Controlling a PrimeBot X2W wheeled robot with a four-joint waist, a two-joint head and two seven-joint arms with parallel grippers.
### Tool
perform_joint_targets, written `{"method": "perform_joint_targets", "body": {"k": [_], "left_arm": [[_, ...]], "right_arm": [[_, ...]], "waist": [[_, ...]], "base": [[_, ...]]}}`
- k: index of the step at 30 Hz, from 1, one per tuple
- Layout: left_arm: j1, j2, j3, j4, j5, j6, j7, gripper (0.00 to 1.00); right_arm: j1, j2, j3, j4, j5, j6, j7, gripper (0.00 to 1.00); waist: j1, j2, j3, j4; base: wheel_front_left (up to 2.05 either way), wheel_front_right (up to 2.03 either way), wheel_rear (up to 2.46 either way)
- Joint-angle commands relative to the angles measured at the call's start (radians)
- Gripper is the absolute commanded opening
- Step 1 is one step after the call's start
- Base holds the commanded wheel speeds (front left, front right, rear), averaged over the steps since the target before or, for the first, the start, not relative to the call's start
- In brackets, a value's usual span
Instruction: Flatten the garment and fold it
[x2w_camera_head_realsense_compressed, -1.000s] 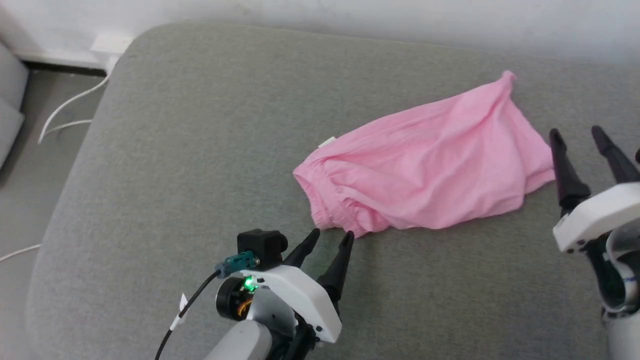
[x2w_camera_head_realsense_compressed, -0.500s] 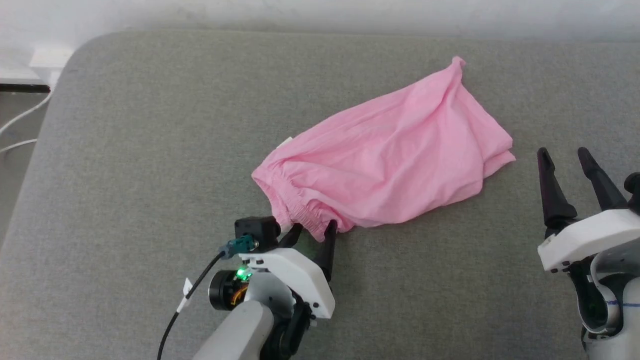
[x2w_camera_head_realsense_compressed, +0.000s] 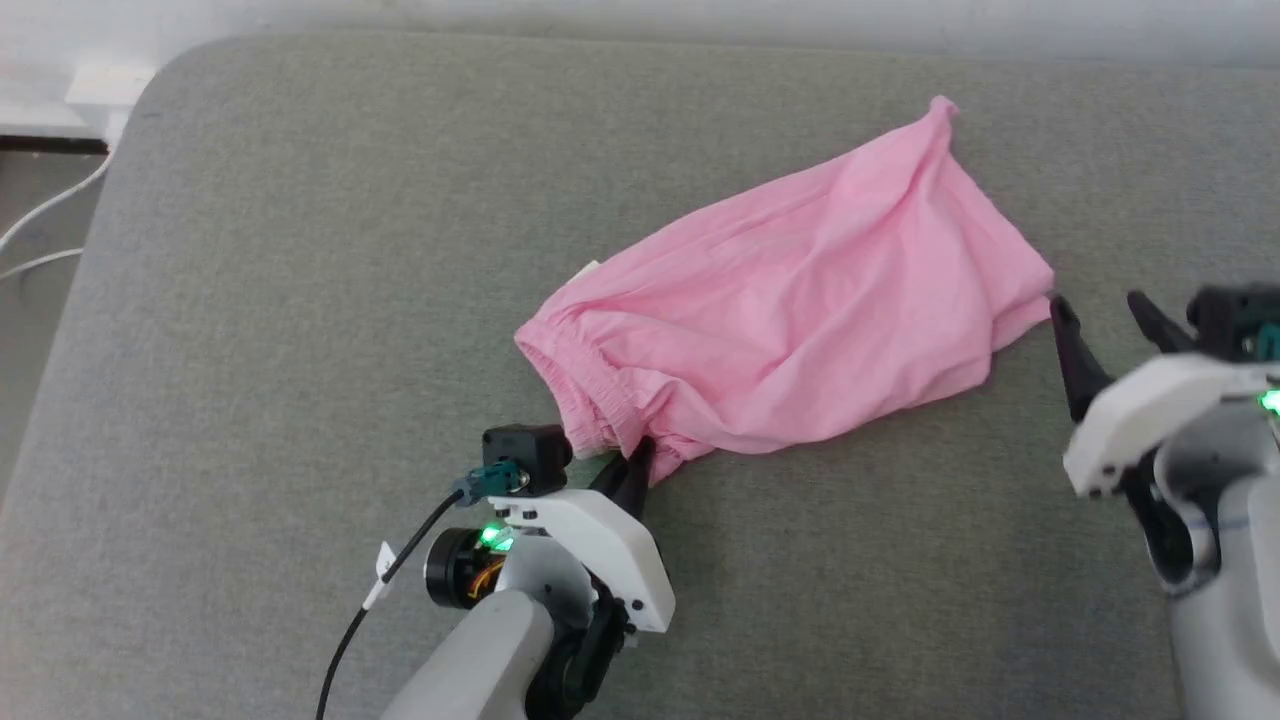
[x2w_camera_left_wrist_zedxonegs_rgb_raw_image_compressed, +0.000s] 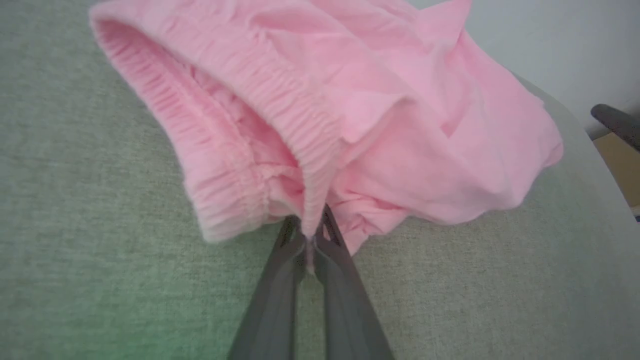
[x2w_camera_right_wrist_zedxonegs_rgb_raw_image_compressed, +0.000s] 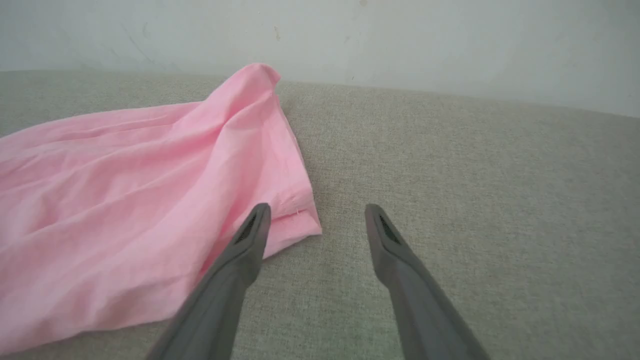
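my left gripper (x2w_camera_head_realsense_compressed: 636, 458) is clamped on the waistband (x2w_camera_head_realsense_compressed: 590, 400) of the garment (x2w_camera_head_realsense_compressed: 800, 300), mid cushion (x2w_camera_head_realsense_compressed: 300, 300) twd its front edge, to pull it flat, w/ right gripper (x2w_camera_head_realsense_compressed: 1097, 305) fingers apart beside the hem (x2w_camera_head_realsense_compressed: 1020, 300), ready to grab.

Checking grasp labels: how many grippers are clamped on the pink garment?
1. The left gripper pinches the garment at its waistband; the right gripper stands open at the opposite hem corner, unclamped.

A grey fabric cushion (x2w_camera_head_realsense_compressed: 300, 300) bears the crumpled pink garment (x2w_camera_head_realsense_compressed: 800, 300).
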Motion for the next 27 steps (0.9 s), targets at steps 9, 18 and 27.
{"method": "perform_joint_targets", "body": {"k": [9, 18, 27], "left_arm": [[-0.013, -0.007, -0.019, -0.015, 0.0, -0.015, -0.009, 0.0], [-0.019, -0.007, -0.029, -0.011, -0.004, -0.032, -0.027, 0.0], [0.027, 0.07, -0.035, -0.1, -0.002, -0.042, 0.001, 0.0]], "right_arm": [[-0.218, 0.02, -0.041, 0.246, -0.051, -0.001, 0.191, 1.0], [-0.264, -0.007, 0.003, 0.312, -0.115, -0.001, 0.501, 0.0], [-0.067, 0.01, -0.027, 0.032, -0.006, -0.001, 0.484, 0.0]], "waist": [[-0.0001, -0.0001, 0.043, 0.051], [-0.0001, -0.0001, 0.037, 0.063], [-0.0001, -0.0001, -0.05, 0.026]], "base": [[0.0, 0.0, 0.0], [0.0, 0.0, 0.0], [0.0, 0.0, 0.0]]}}
